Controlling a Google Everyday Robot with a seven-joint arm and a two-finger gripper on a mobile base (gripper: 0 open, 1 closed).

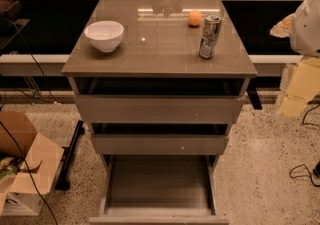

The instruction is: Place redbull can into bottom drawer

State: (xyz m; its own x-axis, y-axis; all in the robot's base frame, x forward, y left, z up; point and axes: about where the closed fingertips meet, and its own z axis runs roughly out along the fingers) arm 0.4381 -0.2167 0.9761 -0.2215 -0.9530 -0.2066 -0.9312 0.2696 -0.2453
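The redbull can (210, 36), slim and silver with darker panels, stands upright on the cabinet top (155, 49) near its right edge. The bottom drawer (160, 181) is pulled far out toward me and its flat floor is bare. My arm shows as white and pale yellow parts at the right edge of the view. The gripper (298, 89) is there, to the right of the cabinet, higher than the can and apart from it. It holds nothing that I can see.
A white bowl (104, 35) sits at the top's left and a small orange ball (195, 17) behind the can. The top drawer (160, 109) and middle drawer (160, 144) stand slightly out. An open cardboard box (22, 164) is on the floor at left, and a cable (302, 171) at right.
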